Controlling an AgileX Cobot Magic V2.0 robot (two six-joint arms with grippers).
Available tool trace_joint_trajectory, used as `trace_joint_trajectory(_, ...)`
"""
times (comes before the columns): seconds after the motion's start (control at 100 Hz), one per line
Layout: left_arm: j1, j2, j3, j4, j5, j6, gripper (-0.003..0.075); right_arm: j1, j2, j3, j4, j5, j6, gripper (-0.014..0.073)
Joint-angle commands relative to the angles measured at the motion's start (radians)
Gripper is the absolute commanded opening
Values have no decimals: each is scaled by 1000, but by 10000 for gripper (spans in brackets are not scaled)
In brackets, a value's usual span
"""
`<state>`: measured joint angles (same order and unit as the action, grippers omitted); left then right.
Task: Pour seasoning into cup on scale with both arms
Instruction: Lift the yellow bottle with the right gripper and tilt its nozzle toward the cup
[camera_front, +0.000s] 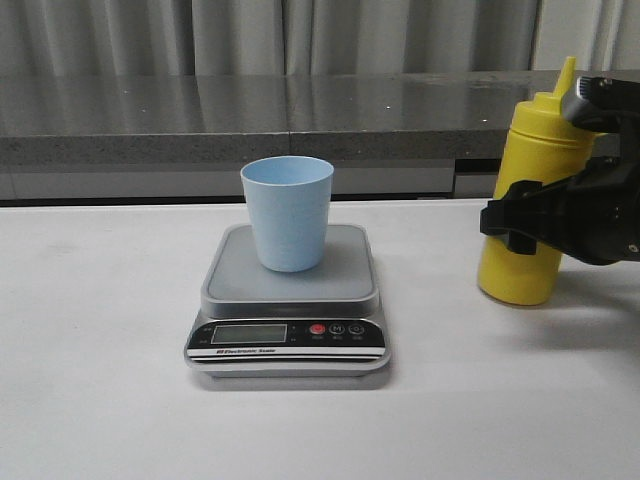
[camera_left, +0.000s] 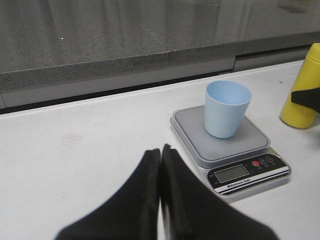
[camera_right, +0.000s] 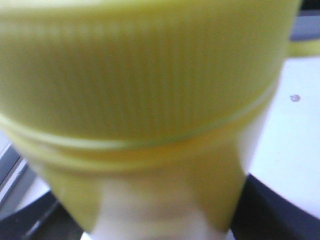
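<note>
Your right pincer is clamped around the body of the seasoning bottle, with one black finger crossing the front of the yellow body about midway up. In the right wrist view the ribbed yellow cap fills the frame, blurred by closeness, with dark finger surfaces at either lower corner. The bottle is tilted, its top leaning to the right, its base at or just above the white desk; contact cannot be judged. Its pointed nozzle rises beside a grey part of the arm.

Your left pincer is clenched on nothing: in the left wrist view its two black fingers meet along a thin seam above bare desk, well apart from the task's things.

The pale blue cup stands upright, mouth open, on the steel platform of the scale, toward its rear. The scale sits at the centre of the desk, to the left of the bottle and clear of it. On its black front panel you see the display, its reading illegible, and a red button beside two dark ones. A grey stone ledge and curtains lie behind.
</note>
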<state>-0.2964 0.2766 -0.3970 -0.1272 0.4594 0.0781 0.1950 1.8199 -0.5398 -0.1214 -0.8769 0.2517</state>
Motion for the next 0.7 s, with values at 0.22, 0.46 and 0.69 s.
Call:
trace_joint_trajectory(0.22, 2, 7, -27, -14, -70, -10, -20, 2, -89, -20, -11, -52, -3, -60)
trace_joint_trajectory(0.46, 2, 7, -27, -14, -70, -10, -20, 2, -239, -30, -68, 171, -127, -60)
trace_joint_trajectory(0.69, 2, 7, -27, -14, -70, -10, -20, 2, -353, -151, -342, 451, -146, -60)
